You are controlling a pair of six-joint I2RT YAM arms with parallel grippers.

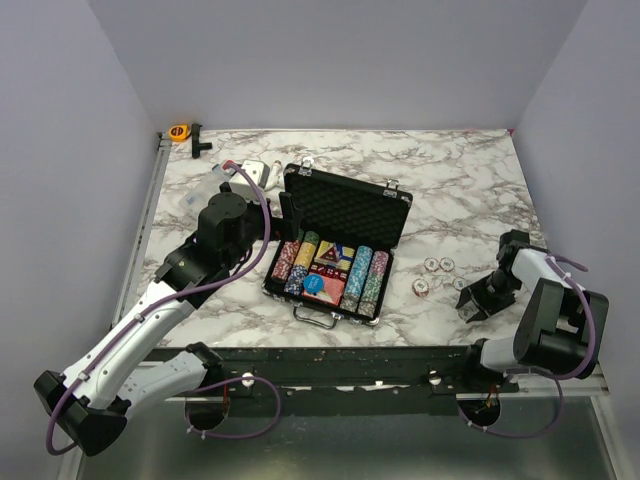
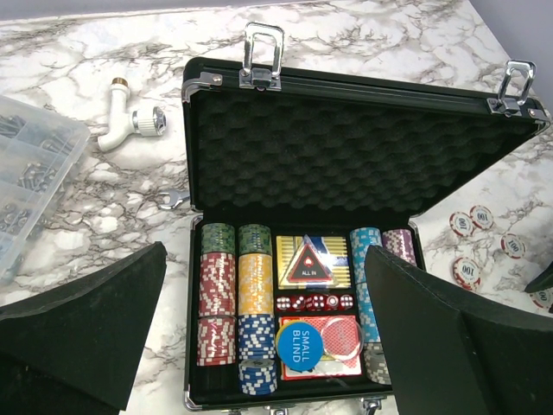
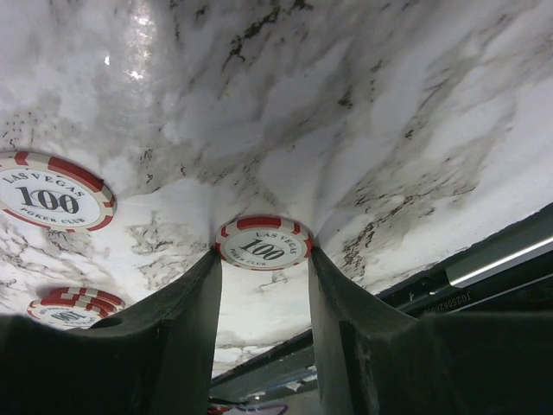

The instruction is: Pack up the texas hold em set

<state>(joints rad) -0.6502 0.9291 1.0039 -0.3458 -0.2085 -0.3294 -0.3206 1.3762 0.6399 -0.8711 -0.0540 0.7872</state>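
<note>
The black silver-trimmed briefcase [image 1: 350, 205] lies open in mid-table, its foam lid [image 2: 346, 147] up. Inside are rows of coloured poker chips [image 2: 256, 285], red dice [image 2: 315, 303], a red card deck [image 2: 341, 346] and a blue "small blind" disc [image 2: 300, 344]. My left gripper [image 2: 265, 251] hangs open above the case with nothing between its fingers. Right of the case lie loose red-and-white chips [image 1: 437, 265]. My right gripper [image 1: 472, 300] is down at the table, and both fingertips touch the rim of one "100" chip [image 3: 262, 243].
A clear compartment box [image 2: 30, 173] and a white pipe fitting [image 2: 130, 123] lie left of the case. An orange tape measure [image 1: 179, 131] sits in the far left corner. More loose chips [image 3: 52, 192] lie left of the right gripper. The table's front edge runs close to it.
</note>
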